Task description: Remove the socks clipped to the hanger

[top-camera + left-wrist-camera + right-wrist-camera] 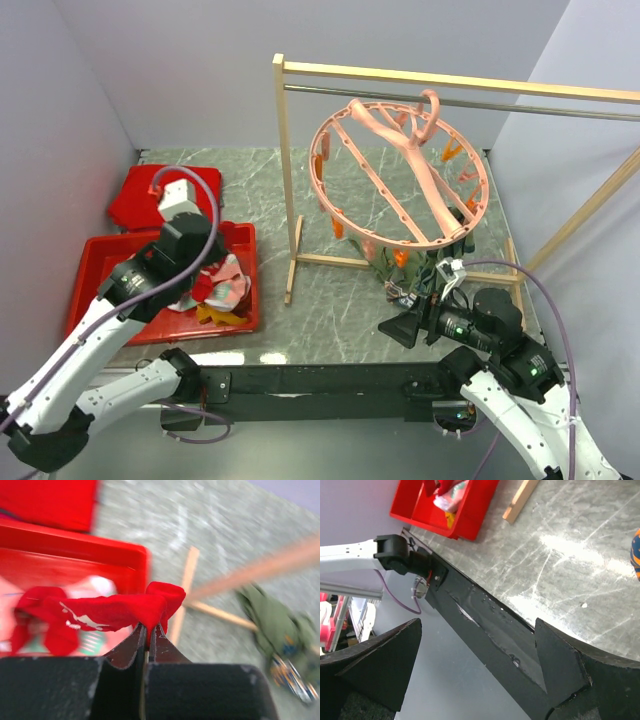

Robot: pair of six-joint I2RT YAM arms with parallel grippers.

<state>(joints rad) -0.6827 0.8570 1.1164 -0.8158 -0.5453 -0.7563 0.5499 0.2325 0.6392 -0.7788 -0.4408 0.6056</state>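
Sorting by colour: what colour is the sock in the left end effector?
Red sock with white marks; clearest in left wrist view.

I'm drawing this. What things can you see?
table: one, grey-green marble
rack: one, pale wood, at the back
hanger: one, salmon pink, hooked on rack's rail
bin: one, red, left side
folded cloth: one, red, behind the bin
socks: a few, pink and yellow, in the bin
red sock: one, red, over the bin
green sock: one, dark olive, on table under hanger
left gripper: black, shut on red sock
right gripper: black, open
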